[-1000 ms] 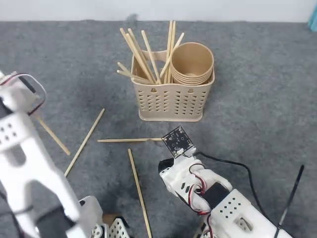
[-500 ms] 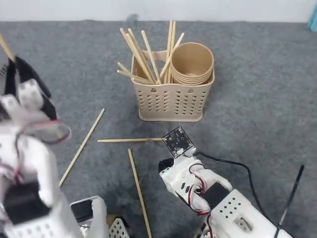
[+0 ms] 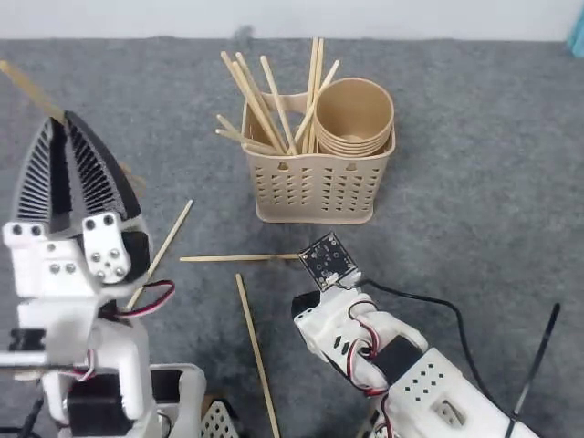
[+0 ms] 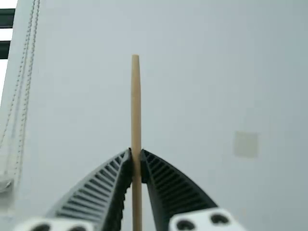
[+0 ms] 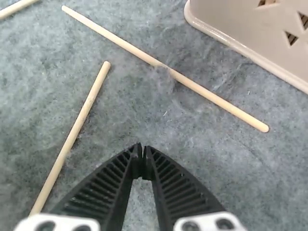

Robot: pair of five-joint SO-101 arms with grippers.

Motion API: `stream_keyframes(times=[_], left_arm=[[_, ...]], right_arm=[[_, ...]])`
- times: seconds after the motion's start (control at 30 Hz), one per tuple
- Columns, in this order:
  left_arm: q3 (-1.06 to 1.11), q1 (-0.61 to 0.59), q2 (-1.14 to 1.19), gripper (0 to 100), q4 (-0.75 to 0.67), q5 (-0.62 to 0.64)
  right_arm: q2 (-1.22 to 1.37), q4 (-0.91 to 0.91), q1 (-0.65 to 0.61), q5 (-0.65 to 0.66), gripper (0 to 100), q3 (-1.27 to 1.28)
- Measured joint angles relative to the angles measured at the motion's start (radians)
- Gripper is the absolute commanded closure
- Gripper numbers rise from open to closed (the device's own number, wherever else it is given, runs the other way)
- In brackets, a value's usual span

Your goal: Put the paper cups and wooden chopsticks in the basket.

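White plastic arms (image 3: 78, 319) with red and black cables (image 3: 363, 339) end in black ribbed hands (image 5: 143, 150).

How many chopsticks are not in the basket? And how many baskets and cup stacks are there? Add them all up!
Chopsticks on the carpet: 3
Chopstick in the left claw, held up off the carpet: 1
Basket: 1
Stack of paper cups, inside the basket: 1
Total: 6

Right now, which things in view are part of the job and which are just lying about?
Job: basket; paper cups stacked in it; chopsticks standing in it; held chopstick, left arm; three loose chopsticks.
Lying about: black cable by the right arm; grey mat underneath.
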Motion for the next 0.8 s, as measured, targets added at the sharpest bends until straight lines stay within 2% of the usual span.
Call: stream_keyframes(times=[0.1,0.3,0.53,0.63,0.8], left_arm=[[-0.018,0.061,0.031,99,-0.041,0.002],[-0.175,0.17,0.233,99,-0.043,0.005],[-0.417,0.27,0.531,99,-0.043,0.183],[-0.462,0.305,0.637,99,-0.049,0.212],[-0.433,0.33,0.761,99,-0.193,0.215]], right_arm=[[0.0,0.0,0.0,0.0,99.2,0.0],[0.0,0.0,0.0,0.0,99.2,0.0],[0.0,-0.002,0.0,0.011,99.2,0.0],[0.0,-0.002,0.0,0.023,99.2,0.0],[0.0,-0.002,0.0,0.023,99.2,0.0]])
